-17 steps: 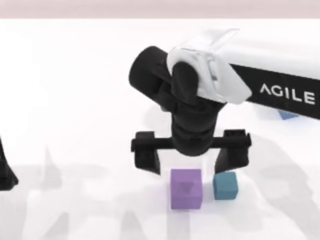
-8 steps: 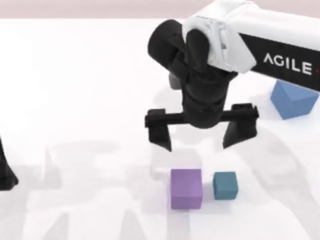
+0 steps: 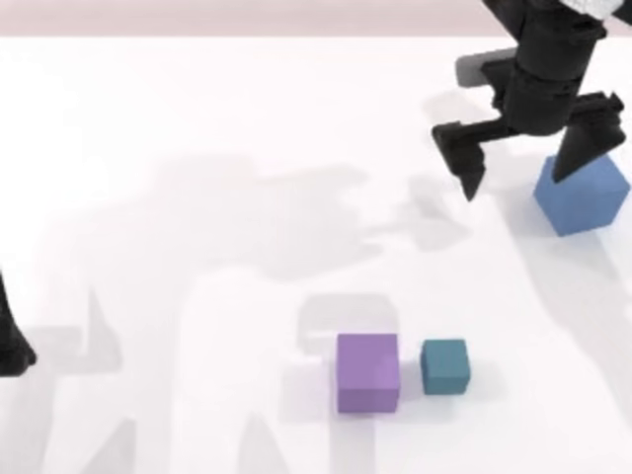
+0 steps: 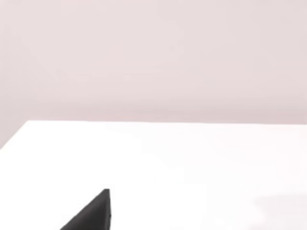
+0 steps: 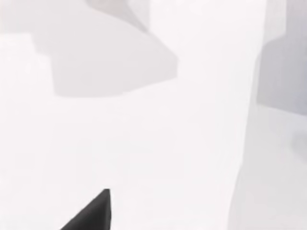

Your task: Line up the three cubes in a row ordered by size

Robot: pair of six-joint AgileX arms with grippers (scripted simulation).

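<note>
The right end effector (image 3: 528, 156) hangs near the table's (image 3: 178, 148) far right corner, fingers spread wide and holding nothing; one fingertip (image 3: 576, 164) overlaps the far edge of the largest blue cube (image 3: 583, 197) as seen from above. The medium purple cube (image 3: 367, 372) and small teal cube (image 3: 445, 366) sit side by side near the front edge, just apart, teal to the right. The left arm (image 3: 10, 341) stays parked at the left edge; I cannot tell its end effector's opening.
</note>
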